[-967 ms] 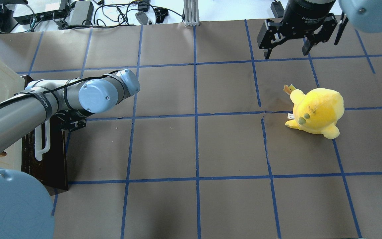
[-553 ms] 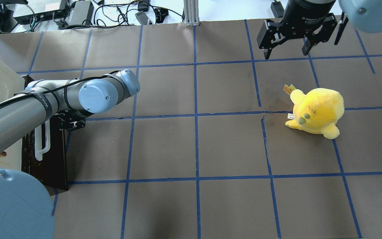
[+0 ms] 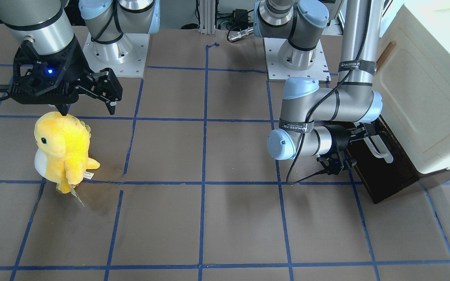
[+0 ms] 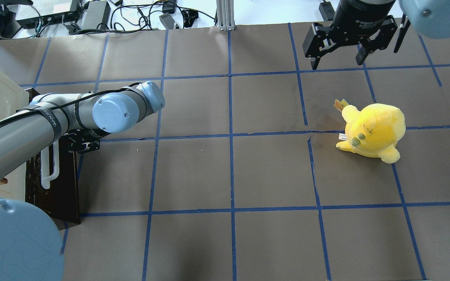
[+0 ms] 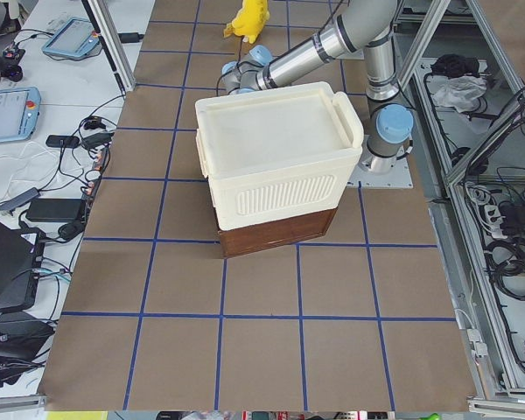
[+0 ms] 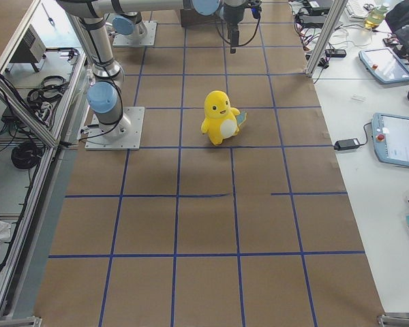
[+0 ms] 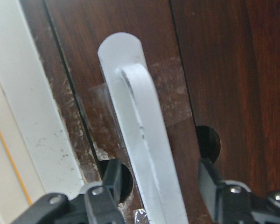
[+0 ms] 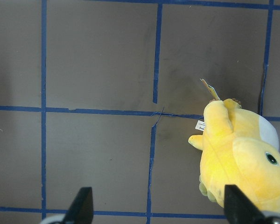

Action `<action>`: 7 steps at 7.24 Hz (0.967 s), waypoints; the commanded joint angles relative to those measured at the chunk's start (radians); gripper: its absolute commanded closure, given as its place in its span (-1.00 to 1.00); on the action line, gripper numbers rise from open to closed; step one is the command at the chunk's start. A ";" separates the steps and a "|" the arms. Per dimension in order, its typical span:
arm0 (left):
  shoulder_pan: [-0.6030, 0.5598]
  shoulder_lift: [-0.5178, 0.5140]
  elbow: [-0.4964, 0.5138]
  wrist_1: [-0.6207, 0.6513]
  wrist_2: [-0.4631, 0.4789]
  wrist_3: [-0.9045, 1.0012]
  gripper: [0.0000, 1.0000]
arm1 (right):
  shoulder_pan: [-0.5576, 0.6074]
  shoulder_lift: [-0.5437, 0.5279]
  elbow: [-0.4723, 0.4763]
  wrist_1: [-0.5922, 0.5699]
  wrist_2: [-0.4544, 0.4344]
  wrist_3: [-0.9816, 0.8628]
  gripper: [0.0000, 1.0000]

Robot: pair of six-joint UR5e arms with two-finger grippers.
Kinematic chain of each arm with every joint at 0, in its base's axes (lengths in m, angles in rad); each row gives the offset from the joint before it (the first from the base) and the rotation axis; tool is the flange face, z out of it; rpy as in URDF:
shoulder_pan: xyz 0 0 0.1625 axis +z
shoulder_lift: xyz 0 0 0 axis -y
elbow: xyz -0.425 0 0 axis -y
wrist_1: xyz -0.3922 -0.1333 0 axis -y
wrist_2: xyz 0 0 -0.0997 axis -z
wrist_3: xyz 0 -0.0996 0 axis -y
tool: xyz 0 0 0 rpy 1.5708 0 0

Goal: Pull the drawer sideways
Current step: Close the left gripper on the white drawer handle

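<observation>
Sitting low at the table's end on the robot's left, the drawer point(image 4: 63, 183) shows its dark brown wooden front at the foot of the cream cabinet point(image 5: 276, 140). Its long white bar handle point(image 7: 144, 140) runs along that front. How far the drawer stands out from the cabinet I cannot tell.

Now the left gripper point(image 7: 157, 175): it is right at the handle, near one end of the bar. The wrist camera shows its black fingers point(image 7: 113, 175) one on each side of the white bar, jaws spread. A sliver of dark wood is visible between each finger and the handle, so no contact there as far as that view shows. From overhead the left arm reaches in low across the drawer front, its wrist hiding part of the bar.

Over on the other side, the right gripper point(image 4: 337, 62) hangs above the far part of the table point(image 4: 229, 175), jaws wide apart and holding nothing. A yellow plush toy point(image 4: 371, 130) stands upright on the brown paper, well apart from the drawer, on the near side of that gripper from overhead. The right wrist view catches the toy towards its lower right corner.
</observation>
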 commanded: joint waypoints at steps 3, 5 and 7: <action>0.000 0.000 0.000 0.002 -0.003 0.004 0.17 | 0.000 0.000 0.000 0.000 0.000 0.000 -1.00; 0.000 -0.001 0.003 0.002 -0.002 0.010 0.49 | 0.000 0.000 0.000 0.000 0.000 0.000 -1.00; 0.000 -0.001 0.006 0.004 0.000 0.014 0.55 | 0.000 0.000 0.000 0.000 0.000 0.000 -1.00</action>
